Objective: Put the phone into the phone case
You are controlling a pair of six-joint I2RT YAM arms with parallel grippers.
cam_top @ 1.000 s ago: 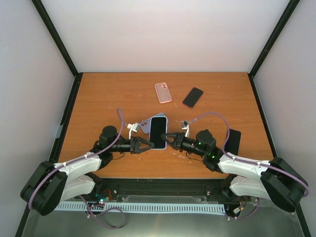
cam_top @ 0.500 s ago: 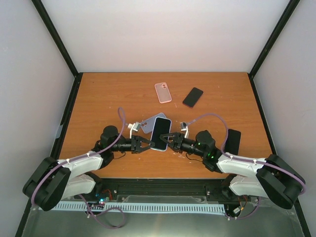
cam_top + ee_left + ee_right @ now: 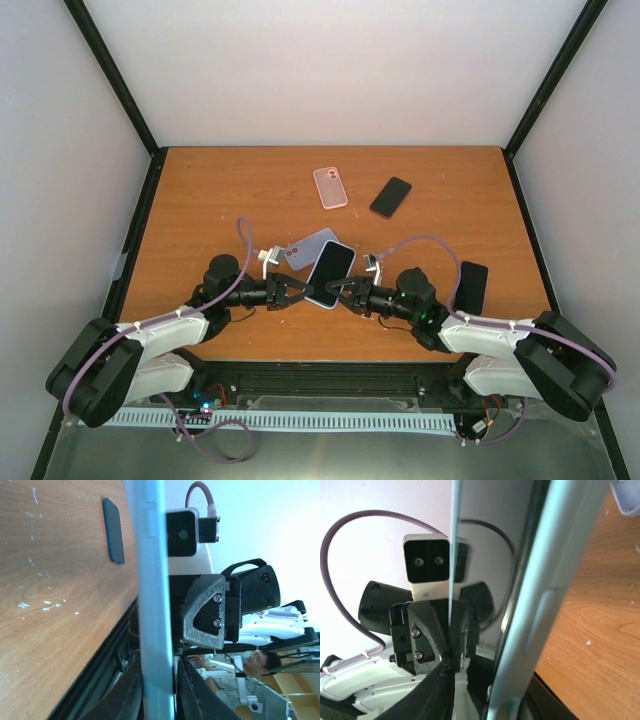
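Grippers: two, facing. Left gripper [image 3: 303,293] jaws narrow, clamped on phone [image 3: 331,270] edge; right gripper [image 3: 343,289] jaws parted around opposite edge. Phone spans gap between jaws.

Phones: three. Second, dark phone [image 3: 472,286], lies flat right of right jaws; third, black phone [image 3: 390,196], well beyond.

Cases: two. Lavender phone case [image 3: 308,246] just beyond jaws, overlapped by held phone in top view; pink case [image 3: 330,187] farther, beside black phone.

Surface: scuffed wooden table [image 3: 220,190].

Room: pale walls [image 3: 330,70], black corner posts [image 3: 112,74].
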